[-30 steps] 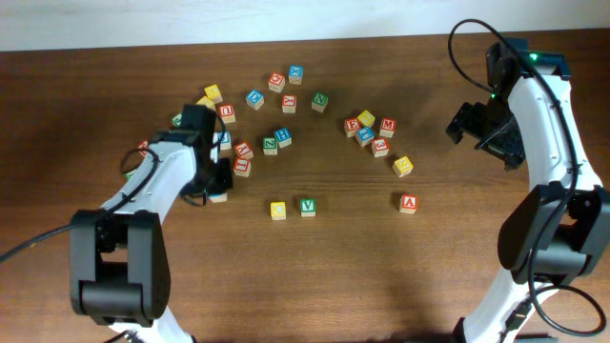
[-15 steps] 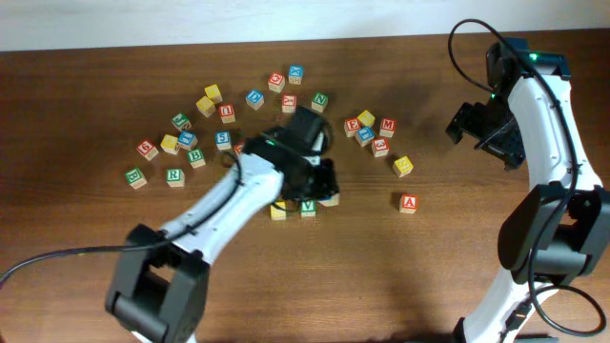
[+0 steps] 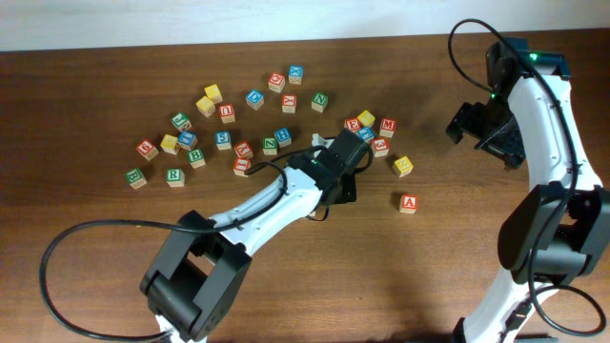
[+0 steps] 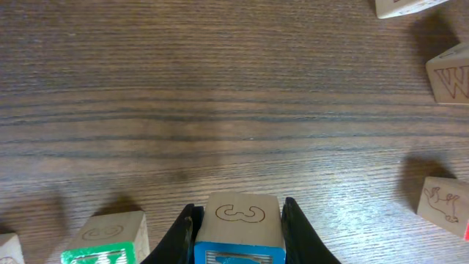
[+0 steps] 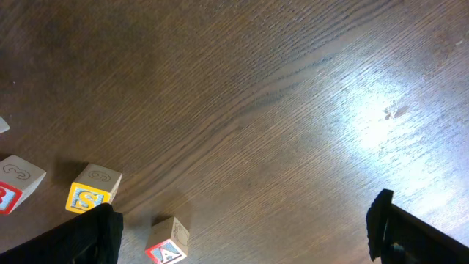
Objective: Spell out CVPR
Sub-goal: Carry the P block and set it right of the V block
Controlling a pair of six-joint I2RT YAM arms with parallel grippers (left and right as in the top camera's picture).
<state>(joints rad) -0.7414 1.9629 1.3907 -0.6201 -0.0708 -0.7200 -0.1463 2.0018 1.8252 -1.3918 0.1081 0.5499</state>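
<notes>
My left gripper point(image 3: 340, 188) is shut on a blue-edged wooden letter block point(image 4: 238, 220), close to the table at its middle. In the left wrist view the jaws point(image 4: 239, 213) grip the block's two sides. A green-edged block point(image 4: 102, 238) sits just to its left, with a small gap between them. In the overhead view the left arm hides the held block and the row beside it. My right gripper point(image 3: 486, 129) is open and empty at the far right; its fingers point(image 5: 245, 235) are spread wide above bare wood.
Several loose letter blocks lie scattered across the back left and middle point(image 3: 224, 140). A red A block point(image 3: 408, 203) and a yellow block point(image 3: 402, 166) lie right of my left gripper; both show in the right wrist view point(image 5: 167, 242) point(image 5: 91, 189).
My left arm has swung from the left cluster to the table's middle, carrying a block, and now stands right of the green block. The right arm has not moved.
</notes>
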